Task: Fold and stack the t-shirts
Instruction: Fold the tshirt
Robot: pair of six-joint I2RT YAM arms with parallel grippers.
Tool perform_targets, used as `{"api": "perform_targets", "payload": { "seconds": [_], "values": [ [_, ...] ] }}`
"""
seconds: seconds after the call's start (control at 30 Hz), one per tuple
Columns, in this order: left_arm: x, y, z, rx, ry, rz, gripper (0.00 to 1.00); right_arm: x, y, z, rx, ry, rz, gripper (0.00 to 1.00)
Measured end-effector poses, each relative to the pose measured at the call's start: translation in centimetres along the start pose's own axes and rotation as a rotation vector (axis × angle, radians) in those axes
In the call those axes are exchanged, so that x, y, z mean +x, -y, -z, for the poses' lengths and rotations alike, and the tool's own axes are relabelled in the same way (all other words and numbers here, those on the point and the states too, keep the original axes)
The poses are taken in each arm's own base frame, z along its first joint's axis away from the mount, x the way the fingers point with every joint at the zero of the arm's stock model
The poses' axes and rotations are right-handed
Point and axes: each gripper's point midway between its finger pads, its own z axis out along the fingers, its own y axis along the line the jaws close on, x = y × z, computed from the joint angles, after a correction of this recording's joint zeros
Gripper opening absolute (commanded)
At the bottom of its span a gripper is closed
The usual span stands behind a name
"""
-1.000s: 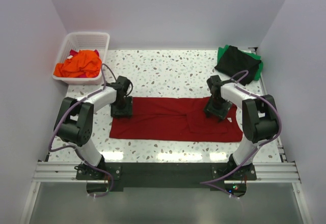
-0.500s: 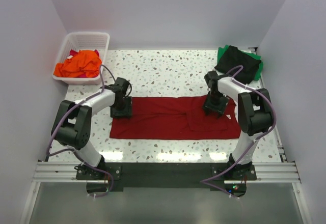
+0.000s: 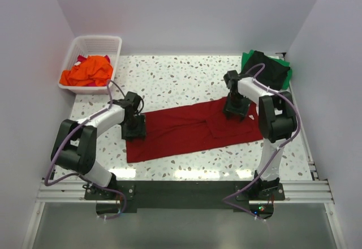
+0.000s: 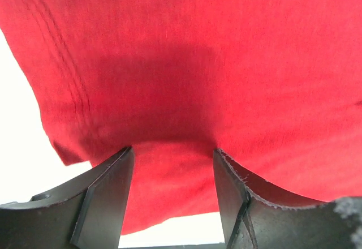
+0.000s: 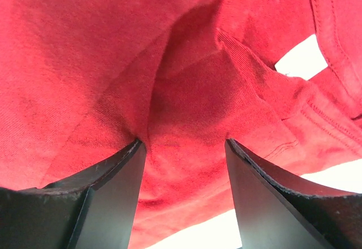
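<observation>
At the dark red t-shirt's (image 3: 184, 129) nine and three o'clock, pressing down with left gripper (image 3: 134, 129) and right gripper (image 3: 235, 111), half-spread, clamping nothing.

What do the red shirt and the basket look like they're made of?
The red shirt: soft matte knit cloth, probably cotton; fine texture, stitched hems and creases show. The basket: white, smooth rigid plastic, it seems, from its thin slatted walls.

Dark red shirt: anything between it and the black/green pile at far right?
Yes, the right arm. Otherwise only bare table lies between the shirt and the pile. The left gripper and right gripper press on the shirt, jaws open.
</observation>
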Motion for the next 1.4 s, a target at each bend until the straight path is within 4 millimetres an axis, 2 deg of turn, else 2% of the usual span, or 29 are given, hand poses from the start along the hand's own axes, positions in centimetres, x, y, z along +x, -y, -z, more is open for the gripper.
{"api": "perform_targets", "payload": {
  "seconds": [0.2,0.47,0.97,1.17,1.4],
  "values": [
    [1.4,0.1,1.5,0.015,-0.035,0.035,0.64,-2.0,-1.2,-0.1,-0.005,0.030,0.006,0.64],
    [3.6,-0.1,1.6,0.023,-0.082,0.056,0.64,-5.0,-3.5,-0.1,-0.034,0.068,0.026,0.62],
    [6.5,2.2,1.6,0.070,-0.146,-0.016,0.64,-11.1,-8.2,-0.3,-0.108,0.164,0.078,0.60],
    [7.3,2.9,1.7,0.075,-0.159,-0.038,0.64,-12.7,-10.2,-0.2,-0.167,0.192,0.102,0.59],
    [7.7,3.3,2.7,0.072,-0.137,-0.077,0.64,-13.7,-11.2,-0.1,-0.200,0.214,0.122,0.58]
  ]
}}
